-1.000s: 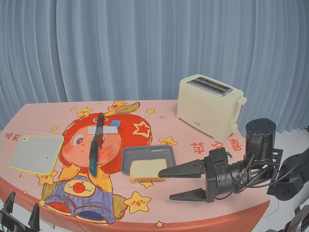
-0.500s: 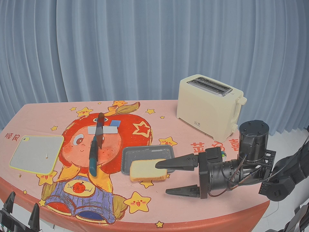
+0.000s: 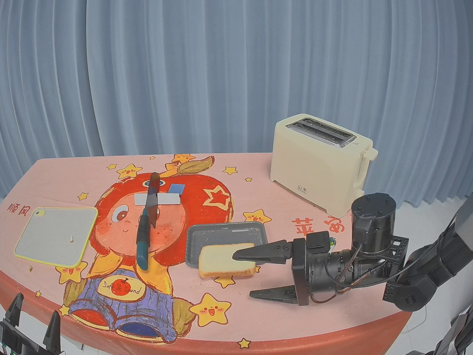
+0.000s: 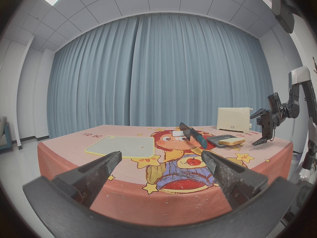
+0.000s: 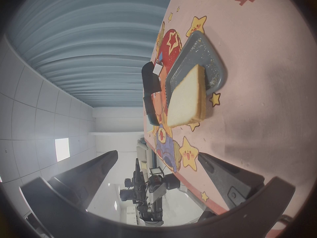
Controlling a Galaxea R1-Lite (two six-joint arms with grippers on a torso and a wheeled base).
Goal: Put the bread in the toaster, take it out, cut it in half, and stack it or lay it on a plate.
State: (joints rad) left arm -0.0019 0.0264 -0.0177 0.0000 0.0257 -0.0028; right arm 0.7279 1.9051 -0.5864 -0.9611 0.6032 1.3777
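A slice of bread [image 3: 224, 261] [image 5: 186, 99] lies half on the front rim of a grey tray [image 3: 217, 232] [image 5: 201, 55], overhanging onto the cloth. My right gripper [image 3: 243, 276] [image 5: 157, 156] is open just right of it, turned on its side. Its upper finger reaches over the bread's right end and its lower finger hovers near the table. The cream toaster [image 3: 320, 161] stands at the back right with empty slots. My left gripper [image 3: 37, 305] [image 4: 160, 156] is open and empty in front of the table's front left edge.
A teal-handled knife [image 3: 146, 218] lies propped on the cloth left of the tray. A grey cutting board [image 3: 56, 235] with a yellow rim sits at the far left. The table [image 3: 276, 321] ends close in front of the right gripper.
My right gripper has slid left and slightly down toward the bread, so its upper finger now overlaps the slice. The bread and the left arm have not moved.
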